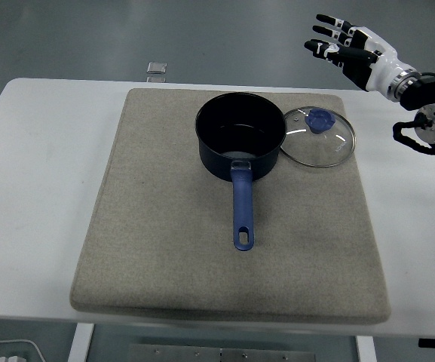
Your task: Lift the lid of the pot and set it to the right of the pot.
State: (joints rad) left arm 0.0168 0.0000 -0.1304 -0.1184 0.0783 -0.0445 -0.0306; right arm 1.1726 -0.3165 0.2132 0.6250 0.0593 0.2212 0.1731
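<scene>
A dark blue pot (239, 137) with a long blue handle (242, 210) stands open on the grey mat (157, 249). The glass lid (319, 139) with a blue knob (320, 119) lies flat on the mat just right of the pot, its rim close to the pot's wall. My right hand (343, 47) is raised above and behind the lid at the upper right, fingers spread, holding nothing. The left arm is out of view.
The mat covers most of the white table (29, 173). A small grey object (156, 70) lies on the floor beyond the table's far edge. My right forearm and its cables (428, 113) hang over the table's right side.
</scene>
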